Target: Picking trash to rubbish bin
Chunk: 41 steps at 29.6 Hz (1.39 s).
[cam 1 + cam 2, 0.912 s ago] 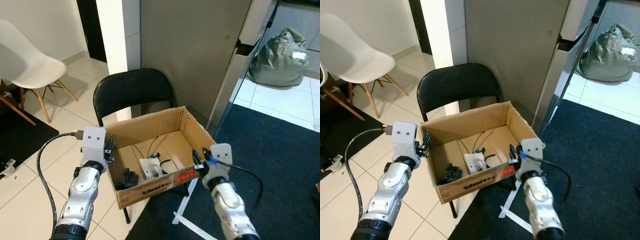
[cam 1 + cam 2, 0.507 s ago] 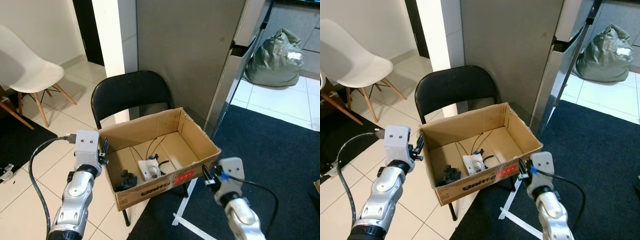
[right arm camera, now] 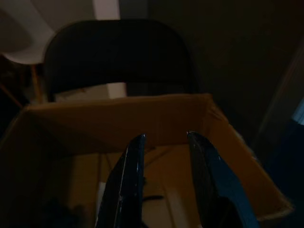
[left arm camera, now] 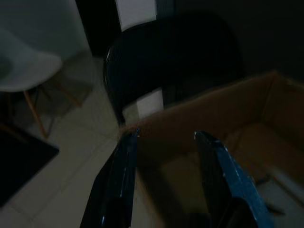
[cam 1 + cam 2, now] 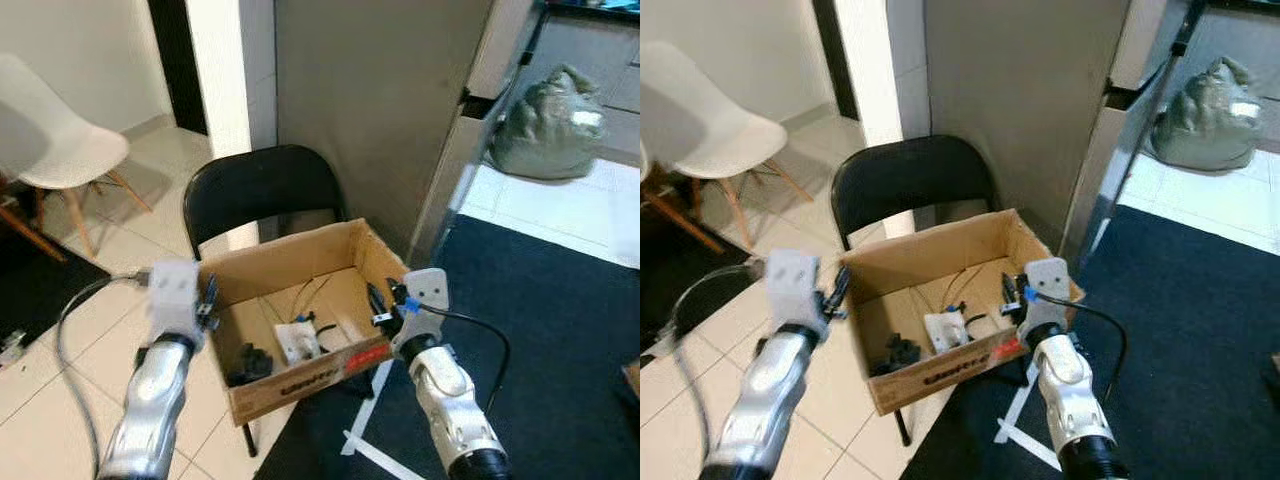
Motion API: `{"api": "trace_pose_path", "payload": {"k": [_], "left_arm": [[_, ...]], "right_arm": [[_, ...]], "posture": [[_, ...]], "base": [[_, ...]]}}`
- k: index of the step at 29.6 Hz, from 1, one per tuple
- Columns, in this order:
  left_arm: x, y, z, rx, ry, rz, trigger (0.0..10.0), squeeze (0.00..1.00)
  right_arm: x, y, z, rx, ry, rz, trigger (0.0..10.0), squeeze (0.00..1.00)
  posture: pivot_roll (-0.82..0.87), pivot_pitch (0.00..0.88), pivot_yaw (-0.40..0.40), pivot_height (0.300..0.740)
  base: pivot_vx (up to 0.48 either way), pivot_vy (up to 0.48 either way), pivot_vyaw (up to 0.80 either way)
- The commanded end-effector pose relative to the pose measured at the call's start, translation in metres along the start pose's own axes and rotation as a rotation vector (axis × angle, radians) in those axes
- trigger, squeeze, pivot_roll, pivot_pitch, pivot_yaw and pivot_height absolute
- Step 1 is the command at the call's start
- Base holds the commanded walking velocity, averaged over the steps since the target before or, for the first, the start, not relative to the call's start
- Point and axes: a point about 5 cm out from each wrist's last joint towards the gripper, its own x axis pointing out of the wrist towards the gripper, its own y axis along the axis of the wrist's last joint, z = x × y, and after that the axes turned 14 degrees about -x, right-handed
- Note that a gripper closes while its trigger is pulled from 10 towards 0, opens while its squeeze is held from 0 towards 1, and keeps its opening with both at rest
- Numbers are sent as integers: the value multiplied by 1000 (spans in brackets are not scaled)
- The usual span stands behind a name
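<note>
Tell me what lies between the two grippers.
In the left eye view, the open cardboard box sits between the left gripper and right gripper. Inside it lie a white piece of trash, a black lump and thin wires.

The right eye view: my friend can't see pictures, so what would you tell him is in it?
An open cardboard box sits on a black folding chair, holding small black and white bits. The right gripper, open, reaches over the box's near right edge; the left gripper hangs by its left wall.
</note>
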Motion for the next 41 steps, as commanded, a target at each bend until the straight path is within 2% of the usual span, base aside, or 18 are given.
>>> {"api": "trace_pose_path", "payload": {"k": [1, 6, 10, 14, 20, 26, 30, 41], "left_arm": [[-23, 0, -13, 3, 42, -16, 10000, 0], [-38, -1, -18, 10, 64, -22, 10000, 0], [-41, -1, -24, 20, 89, -26, 10000, 0], [-33, 5, -26, 20, 100, -16, 10000, 0], [-28, 9, -25, 7, 105, -16, 10000, 0], [-21, 4, -22, 8, 85, -47, 10000, 0], [-10, -1, -16, -1, 60, -79, 10000, 0], [-13, -3, -15, -13, 50, -96, 10000, 0]], "right_arm": [[-11, -9, 1, 8, 6, -38, 10000, 0], [-22, -17, 2, 7, 0, -64, 10000, 0], [-28, -22, 4, 6, -15, -80, 10000, 0], [-33, -24, 5, 19, -34, -92, 10000, 0], [-42, -27, 7, 44, -73, -114, 10000, 0], [-46, -29, 6, 63, -89, -131, 10000, 0], [-48, -30, 5, 79, -102, -140, 10000, 0], [-54, -30, 8, 83, -127, -148, 10000, 0]], "posture": [[30, 45, -13, 740], [32, 54, -16, 740], [29, 58, -17, 740], [27, 60, -14, 740], [22, 65, -8, 740], [18, 69, -5, 740], [7, 69, 3, 740], [8, 71, 6, 740]], "base": [[0, 0, 0], [0, 0, 0], [0, 0, 0], [0, 0, 0], [0, 0, 0], [0, 0, 0], [0, 0, 0], [0, 0, 0]]}}
